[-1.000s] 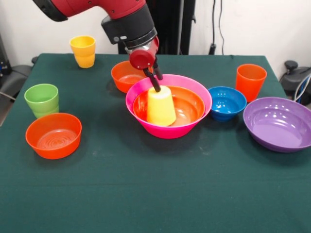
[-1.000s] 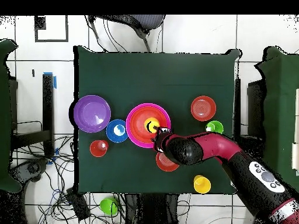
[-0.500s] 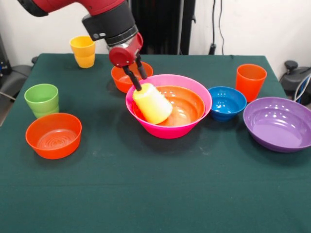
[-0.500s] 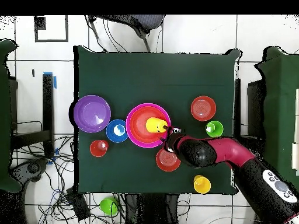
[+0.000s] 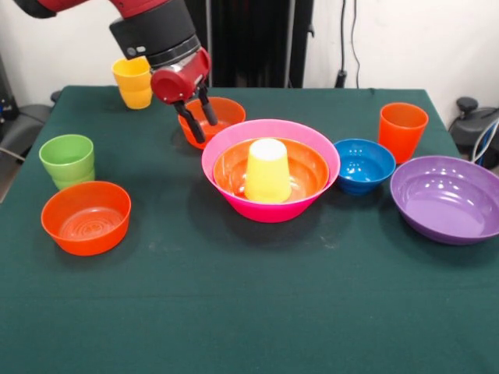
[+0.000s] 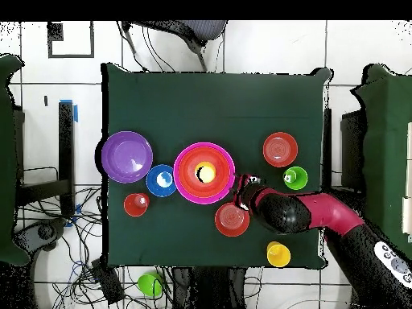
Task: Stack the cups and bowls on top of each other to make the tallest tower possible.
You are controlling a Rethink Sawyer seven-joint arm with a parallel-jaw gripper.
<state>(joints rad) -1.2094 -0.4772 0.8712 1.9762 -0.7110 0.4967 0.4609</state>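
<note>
gripper [image 5: 199,121] is open and holding nothing, yellow cup [image 5: 267,171] sits upside down in the orange bowl [image 5: 306,167] as a flat base for stacking

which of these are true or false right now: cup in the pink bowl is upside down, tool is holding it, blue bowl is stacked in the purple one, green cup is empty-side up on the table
1. The yellow cup stands upside down in the large orange bowl nested in the pink bowl. True.
2. The tool is gripping that cup. False: it hangs open beside the pink bowl, over a small orange bowl, clear of the cup.
3. The blue bowl sits inside the purple bowl. False: they sit side by side on the table.
4. The green cup stands mouth up on the table. True.
</note>
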